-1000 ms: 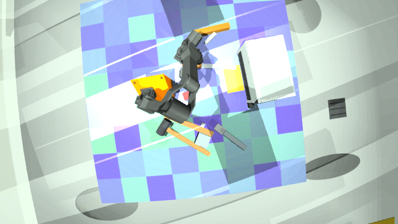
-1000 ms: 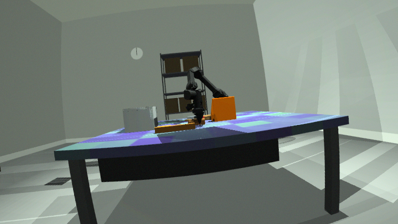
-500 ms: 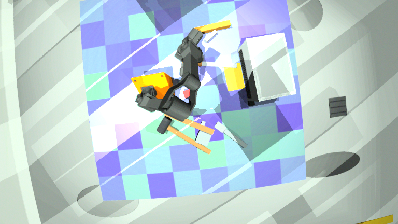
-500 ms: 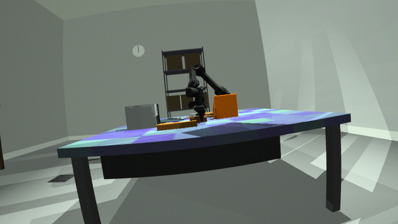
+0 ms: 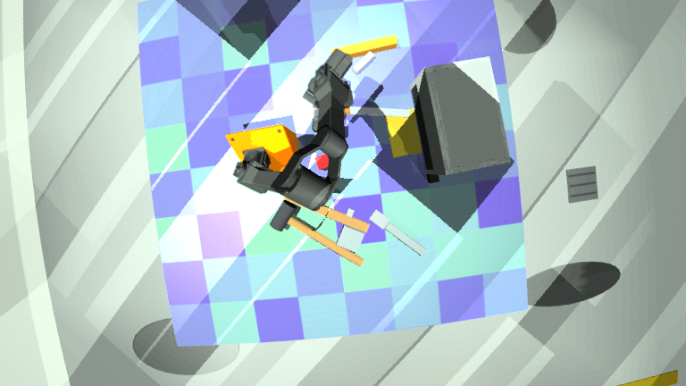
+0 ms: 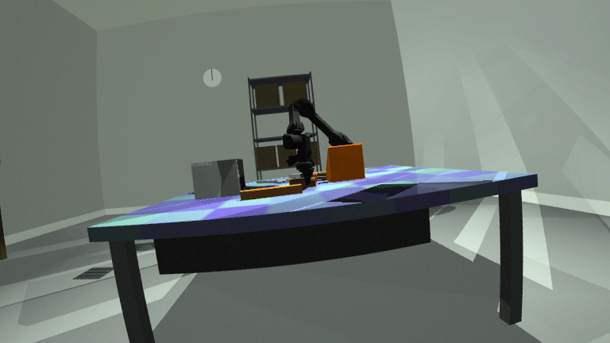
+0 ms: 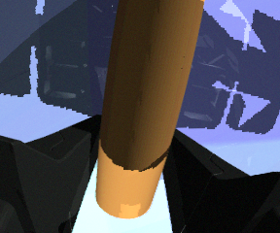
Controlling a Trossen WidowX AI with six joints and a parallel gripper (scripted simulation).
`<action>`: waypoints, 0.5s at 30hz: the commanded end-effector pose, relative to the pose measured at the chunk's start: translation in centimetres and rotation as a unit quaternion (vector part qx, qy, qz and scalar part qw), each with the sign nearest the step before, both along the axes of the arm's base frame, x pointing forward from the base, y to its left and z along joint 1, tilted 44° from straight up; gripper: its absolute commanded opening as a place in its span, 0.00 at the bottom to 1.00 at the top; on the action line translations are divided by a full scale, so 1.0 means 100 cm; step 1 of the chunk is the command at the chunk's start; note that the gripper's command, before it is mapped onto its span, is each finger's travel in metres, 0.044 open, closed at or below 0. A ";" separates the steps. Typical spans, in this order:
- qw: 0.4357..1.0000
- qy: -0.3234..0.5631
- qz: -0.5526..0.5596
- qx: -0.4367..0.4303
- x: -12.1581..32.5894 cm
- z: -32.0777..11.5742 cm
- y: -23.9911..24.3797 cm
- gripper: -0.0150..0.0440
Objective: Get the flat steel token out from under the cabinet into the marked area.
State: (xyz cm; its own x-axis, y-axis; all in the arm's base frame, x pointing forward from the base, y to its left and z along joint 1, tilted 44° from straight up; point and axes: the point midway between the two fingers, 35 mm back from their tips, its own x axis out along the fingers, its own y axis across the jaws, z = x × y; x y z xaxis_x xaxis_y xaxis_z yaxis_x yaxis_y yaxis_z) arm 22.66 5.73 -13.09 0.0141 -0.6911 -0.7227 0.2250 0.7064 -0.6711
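The cabinet (image 5: pixel 475 123) (image 6: pixel 211 180) is a grey box with dark vent slots along its lower front. The marked area (image 5: pixel 399 146) is a yellow patch directly in front of it. I cannot make out the token in any view. My gripper (image 6: pixel 306 182) (image 7: pixel 133 128) is low over the table, away from the cabinet front, and shut on a round orange-brown handle (image 7: pixel 147 73) (image 5: pixel 347 110). A thin light-grey rod (image 5: pixel 379 111) runs from the handle side to the patch's back corner by the cabinet. Its far end is not clearly visible. The arm hides the fingers in the top view.
A yellow-orange bar (image 5: pixel 369 46) (image 6: pixel 272 191) and a small white block (image 5: pixel 363 62) lie beyond the hand. An orange wedge (image 5: pixel 268 144) (image 6: pixel 345 163) and a red piece (image 5: pixel 322 161) are near the arm. A hammer (image 5: pixel 326 241), a wooden stick (image 5: pixel 348 219) and a grey tool (image 5: pixel 405 237) lie opposite.
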 end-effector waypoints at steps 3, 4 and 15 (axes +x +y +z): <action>1.000 -0.002 0.000 0.001 0.012 0.002 -0.001 0.25; 1.000 -0.002 0.000 0.001 0.013 0.002 -0.001 0.25; 1.000 -0.002 0.001 0.001 0.031 0.004 -0.004 0.25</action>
